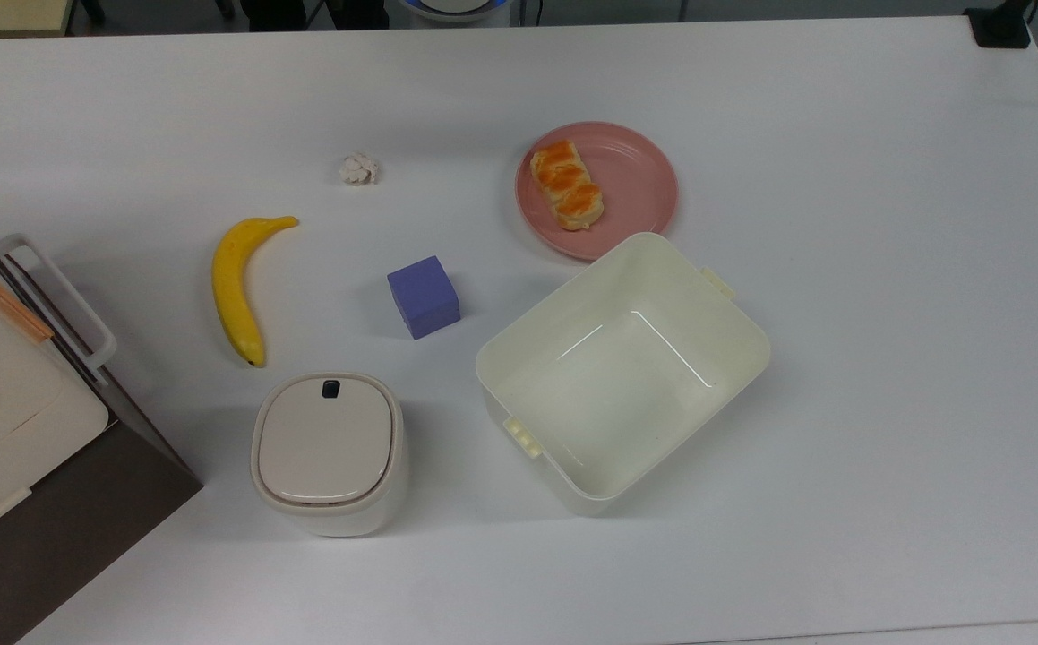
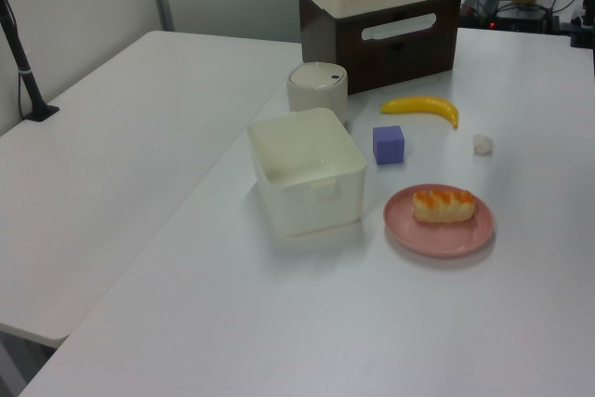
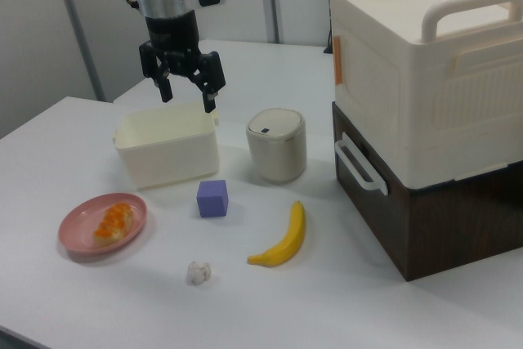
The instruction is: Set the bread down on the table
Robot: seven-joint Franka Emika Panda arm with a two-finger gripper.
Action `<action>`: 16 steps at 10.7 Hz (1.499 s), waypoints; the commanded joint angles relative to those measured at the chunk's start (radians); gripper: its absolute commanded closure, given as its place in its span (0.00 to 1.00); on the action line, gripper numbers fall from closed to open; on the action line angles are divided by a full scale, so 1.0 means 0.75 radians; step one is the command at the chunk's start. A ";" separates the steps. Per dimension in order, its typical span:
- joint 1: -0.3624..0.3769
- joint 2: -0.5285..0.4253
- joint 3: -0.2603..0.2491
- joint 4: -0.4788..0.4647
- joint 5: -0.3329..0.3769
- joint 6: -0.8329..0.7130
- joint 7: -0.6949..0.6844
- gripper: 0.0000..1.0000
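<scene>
Top view: the bread (image 1: 567, 184) lies on the pink plate (image 1: 639, 184), toward the top view's left side of it, long axis slanting. The counter (image 1: 886, 269) has plenty of bare surface on the top view's right. The cream bin (image 1: 623, 369) has its near corner just beside the plate's rim. A purple cube (image 1: 424, 296), a banana (image 1: 238, 285), a small whitish ball (image 1: 359, 168) and a lidded round container (image 1: 329, 451) sit farther off on the top view's left.

Left view: the bread (image 2: 443, 205) rests flat on the plate (image 2: 439, 235), nothing touching it. Bare counter (image 2: 279, 341) lies in front of and around the plate. Judgement: the loaf looks light and soft, with a glossy lumpy top that may crumble or dent; a gentle hold across its short width at mid-length seems safest.

Right view: the tool (image 3: 185, 79) hangs above the bin (image 3: 167, 146), fingers spread apart, holding nothing, well away from the bread (image 3: 113, 223). A stacked cream and brown cabinet (image 3: 425, 112) stands at the right view's right, clear of any route. Judgement: the bin wall is the one obstacle between tool and plate; the plate's raised rim calls for lifting before moving sideways.
</scene>
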 commanded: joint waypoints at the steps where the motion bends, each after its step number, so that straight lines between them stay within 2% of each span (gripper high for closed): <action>1: 0.018 -0.002 -0.012 -0.003 0.042 0.059 0.177 0.00; 5: 0.024 -0.002 -0.008 -0.003 0.020 0.058 0.148 0.00; 7: 0.020 0.000 -0.008 -0.001 0.022 0.052 0.064 0.00; 16: 0.042 0.021 -0.004 -0.005 -0.036 0.058 -0.001 0.00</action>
